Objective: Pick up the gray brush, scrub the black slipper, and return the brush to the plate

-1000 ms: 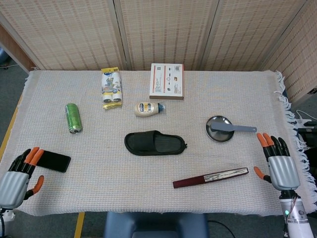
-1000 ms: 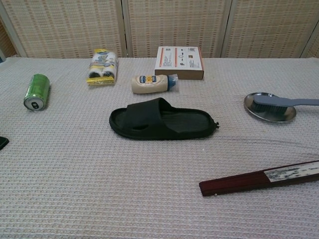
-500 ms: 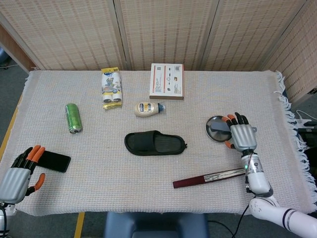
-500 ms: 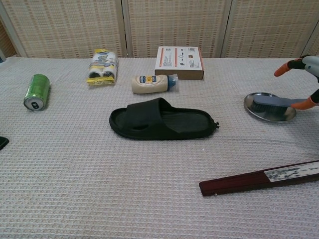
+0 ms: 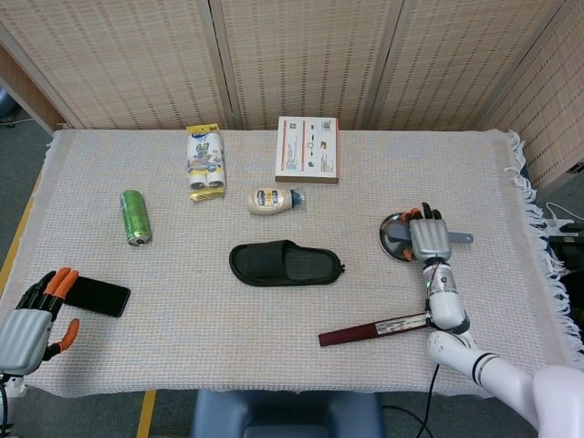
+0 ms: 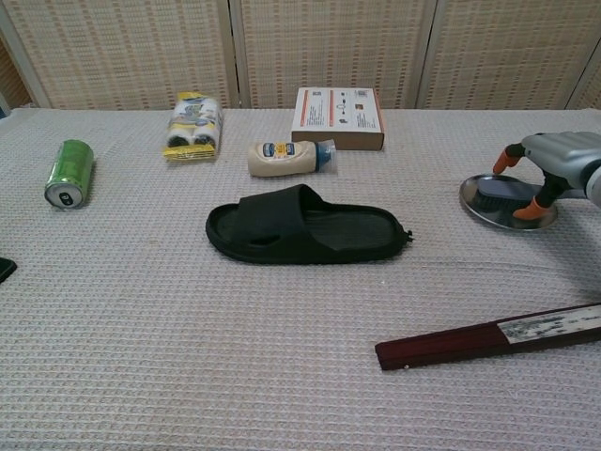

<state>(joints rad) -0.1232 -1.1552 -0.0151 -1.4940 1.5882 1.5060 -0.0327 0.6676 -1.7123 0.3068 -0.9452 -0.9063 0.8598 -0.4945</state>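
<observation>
The gray brush lies on the round metal plate at the right of the table, its handle end sticking out past the plate. My right hand hovers right over the handle, fingers curved down on either side of it, and the brush still rests on the plate; the chest view shows the same hand. The black slipper lies flat at the table's middle, well left of the plate. My left hand sits at the near left corner, fingers spread and holding nothing.
A long dark red strip lies just in front of the right hand. A black phone rests beside the left hand. Further back are a green can, a yellow pack, a squeeze bottle and a box.
My right hand has swung in from the table's right edge to the plate and lowered onto the brush handle. The left hand has barely shifted.
</observation>
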